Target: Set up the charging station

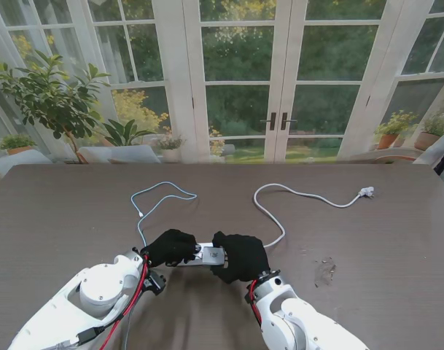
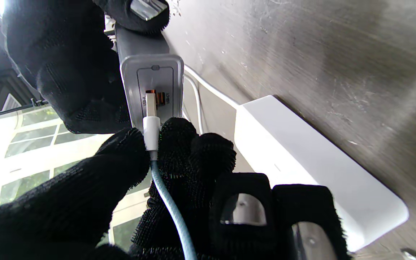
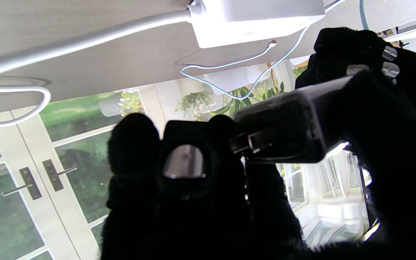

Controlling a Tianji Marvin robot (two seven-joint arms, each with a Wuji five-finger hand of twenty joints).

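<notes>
A grey charger brick (image 1: 213, 255) is held off the table between my two black-gloved hands, near the table's front middle. My right hand (image 1: 240, 257) is shut on the charger (image 3: 287, 126), whose folding prongs face the right wrist camera. My left hand (image 1: 169, 246) pinches the white USB plug (image 2: 151, 126) of a light blue cable (image 1: 163, 191). The plug's metal tip sits at the USB port (image 2: 155, 97) on the charger's end face (image 2: 152, 79); how deep it sits I cannot tell. A white power strip (image 2: 312, 159) lies on the table under the hands.
The power strip's white cord (image 1: 294, 193) curves away to the right and ends in a plug (image 1: 366, 192) far from me. The blue cable loops on the table to the left, farther from me. Glass doors stand beyond the dark wooden table (image 1: 396, 240).
</notes>
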